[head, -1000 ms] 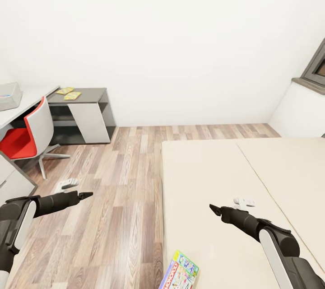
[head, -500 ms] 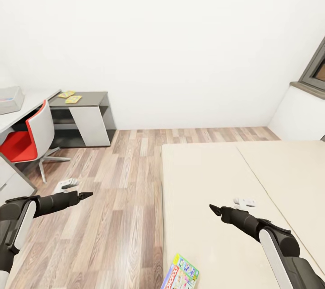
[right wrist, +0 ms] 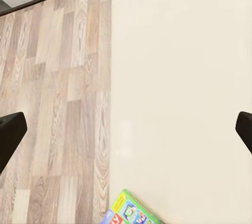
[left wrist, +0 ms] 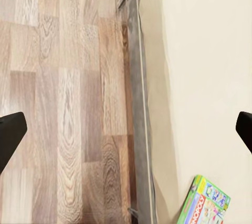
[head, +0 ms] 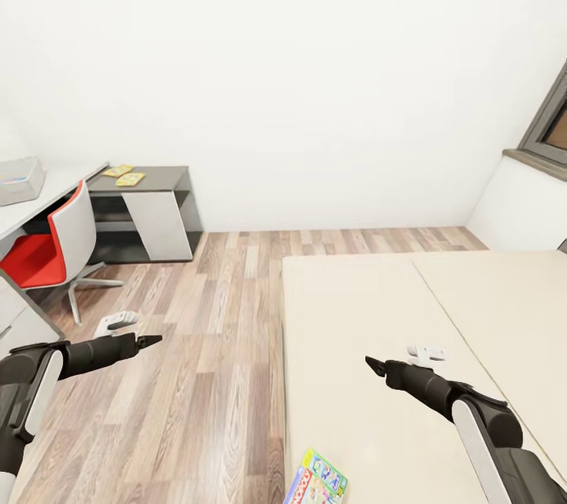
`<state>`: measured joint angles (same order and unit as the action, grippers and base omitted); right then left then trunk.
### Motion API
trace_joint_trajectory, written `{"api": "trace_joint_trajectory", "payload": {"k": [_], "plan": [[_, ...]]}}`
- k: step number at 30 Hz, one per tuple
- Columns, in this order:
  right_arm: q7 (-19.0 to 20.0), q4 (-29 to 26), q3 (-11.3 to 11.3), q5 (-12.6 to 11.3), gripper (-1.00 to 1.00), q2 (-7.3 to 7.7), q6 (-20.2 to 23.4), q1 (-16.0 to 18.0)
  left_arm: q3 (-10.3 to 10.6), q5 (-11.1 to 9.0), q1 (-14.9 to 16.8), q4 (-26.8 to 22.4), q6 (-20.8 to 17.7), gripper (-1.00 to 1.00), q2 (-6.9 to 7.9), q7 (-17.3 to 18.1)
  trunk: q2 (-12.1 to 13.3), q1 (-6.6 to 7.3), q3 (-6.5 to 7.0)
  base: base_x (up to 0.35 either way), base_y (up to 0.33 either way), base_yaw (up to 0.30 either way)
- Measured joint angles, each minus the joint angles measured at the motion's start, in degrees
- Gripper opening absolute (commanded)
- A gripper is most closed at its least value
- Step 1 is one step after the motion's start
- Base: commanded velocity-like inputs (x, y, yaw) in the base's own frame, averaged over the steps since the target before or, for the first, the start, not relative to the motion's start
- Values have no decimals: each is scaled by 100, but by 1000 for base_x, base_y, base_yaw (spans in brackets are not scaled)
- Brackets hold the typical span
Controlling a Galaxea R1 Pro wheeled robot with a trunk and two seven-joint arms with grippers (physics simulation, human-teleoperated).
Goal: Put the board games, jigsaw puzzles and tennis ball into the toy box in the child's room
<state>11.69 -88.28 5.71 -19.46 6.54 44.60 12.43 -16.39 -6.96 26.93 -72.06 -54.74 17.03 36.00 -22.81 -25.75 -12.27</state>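
A colourful board game (head: 316,479) lies at the near left edge of the beige bed (head: 370,307); it also shows as the board game (left wrist: 205,203) and board game (right wrist: 128,211) in the wrist views. Two yellow flat puzzles (head: 124,175) rest on a low grey table (head: 157,173) at the far left wall. A pale box (head: 19,179) sits on the desk at the left edge. My left gripper (head: 150,341) hovers over the wood floor, open and empty. My right gripper (head: 376,366) hangs over the bed, open and empty, beyond the board game.
A red and white swivel chair (head: 49,246) stands by the desk. One small white part is fixed to my left arm, another white part to my right arm. A window (head: 551,126) is at the right.
The whole picture has slid downward a little, so the camera has moved. Both arms keep the same pose and both grippers stay open.
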Motion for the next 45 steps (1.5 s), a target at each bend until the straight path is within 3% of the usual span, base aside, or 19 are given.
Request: {"api": "trace_joint_trajectory", "payload": {"k": [13,45], "plan": [[-2,0,0,4,100,-75,0,0,0,4,0,0,0,100,0,-2,0,0,123,0,0,0],[-1,7,0,9,100,-82,-8,0,0,3,0,0,0,100,2,2,1,0,425,0,0,0]]}}
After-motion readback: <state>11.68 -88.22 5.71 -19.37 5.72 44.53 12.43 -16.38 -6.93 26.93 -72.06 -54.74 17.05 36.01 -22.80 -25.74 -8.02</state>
